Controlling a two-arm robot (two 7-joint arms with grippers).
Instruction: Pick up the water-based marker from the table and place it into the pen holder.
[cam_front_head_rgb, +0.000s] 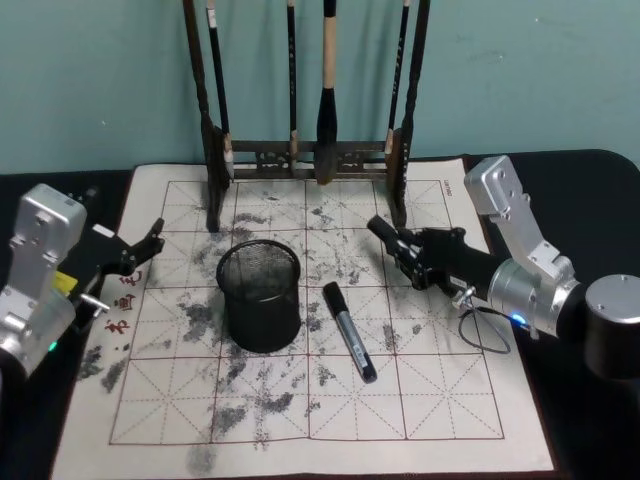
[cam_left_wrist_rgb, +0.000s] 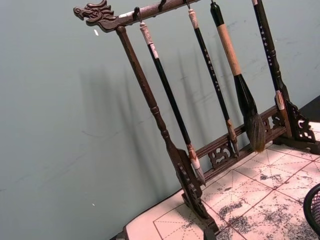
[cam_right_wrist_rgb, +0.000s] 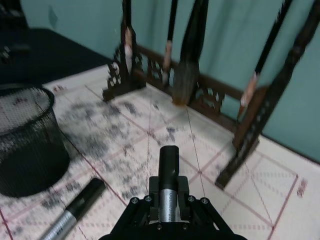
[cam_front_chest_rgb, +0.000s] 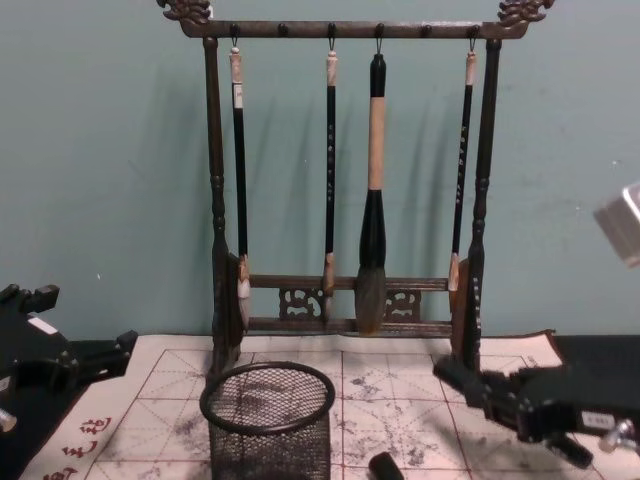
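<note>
My right gripper hovers above the mat's right side, shut on a water-based marker with a silver barrel. The marker's black cap points toward the brush rack. A second marker, black-capped with a silver body, lies flat on the mat just right of the pen holder. The pen holder is a short black mesh cup standing upright at the mat's centre-left, some way left of the held marker. My left gripper rests open at the mat's left edge, holding nothing.
A tall dark wooden brush rack with several hanging brushes stands along the back of the felt mat, close behind the right gripper. A thin cable loops under the right wrist. The mat's front edge is bare apart from ink smudges.
</note>
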